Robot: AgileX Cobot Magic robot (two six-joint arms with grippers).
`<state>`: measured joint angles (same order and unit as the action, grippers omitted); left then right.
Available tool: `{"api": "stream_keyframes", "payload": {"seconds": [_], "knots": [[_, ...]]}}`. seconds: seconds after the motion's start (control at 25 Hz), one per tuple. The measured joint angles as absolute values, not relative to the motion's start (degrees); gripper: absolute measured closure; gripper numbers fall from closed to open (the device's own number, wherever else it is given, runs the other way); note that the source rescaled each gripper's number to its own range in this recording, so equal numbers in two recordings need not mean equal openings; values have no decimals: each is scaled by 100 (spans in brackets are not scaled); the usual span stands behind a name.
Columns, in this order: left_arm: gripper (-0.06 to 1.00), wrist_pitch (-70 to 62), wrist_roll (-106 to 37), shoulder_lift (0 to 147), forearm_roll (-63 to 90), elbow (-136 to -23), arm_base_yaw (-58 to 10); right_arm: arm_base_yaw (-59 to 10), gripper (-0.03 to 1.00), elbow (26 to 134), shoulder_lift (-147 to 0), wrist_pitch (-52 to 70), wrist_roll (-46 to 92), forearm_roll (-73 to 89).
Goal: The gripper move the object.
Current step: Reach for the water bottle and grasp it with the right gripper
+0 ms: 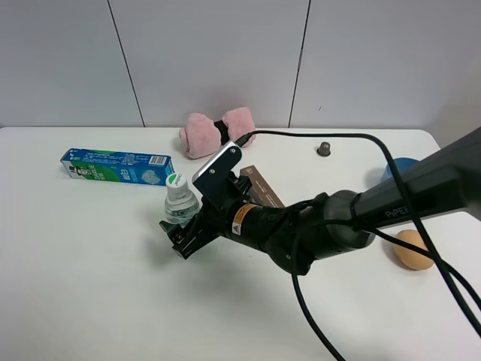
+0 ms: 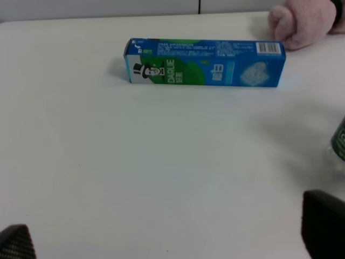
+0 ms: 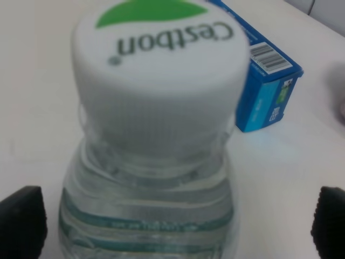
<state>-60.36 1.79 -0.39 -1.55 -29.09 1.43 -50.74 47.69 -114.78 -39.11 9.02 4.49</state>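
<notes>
Black, my right arm reaches low from the right edge toward the frame's centre-left. Its pincer (image 1: 177, 236) stands wide open around the upright bottle (image 1: 180, 201) on the white worktop (image 1: 90, 286), gripping nothing.

The small clear plastic water bottle (image 3: 151, 216) has a white ribbed cap printed with a green leaf and grey lettering. The long cardboard toothpaste box (image 2: 205, 62) is blue and green with white text and a black barcode. The soft plush bundle (image 1: 218, 131) is pink with a black middle. The flat rectangular box (image 1: 259, 188) is brown, and the egg (image 1: 415, 249) is tan. The black right gripper (image 1: 176, 235) has a white top plate and an orange-yellow label. The table (image 1: 90, 286) is plain white.
</notes>
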Motion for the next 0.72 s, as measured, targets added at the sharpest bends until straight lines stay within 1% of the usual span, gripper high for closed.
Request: {"api": "stream_keyframes", "payload": {"seconds": [0.12,0.32,0.44,0.72], "knots": [[-6,-6036,179,-39,-155,-2909,143,-5074,-3,4769,-11590,-4085,702,397],[-6,-6036,179,-39,-155,-2909,143,-5074,-3,4771,-11951,-4828,0,290],[-6,-6036,179,-39,-155,-2909,143,-5074,-3,4775,-11959,-4982,-340,266],[-6,-6036,179,-39,-155,-2909,143,-5074,-3,4775,-11959,-4949,-641,162]]}}
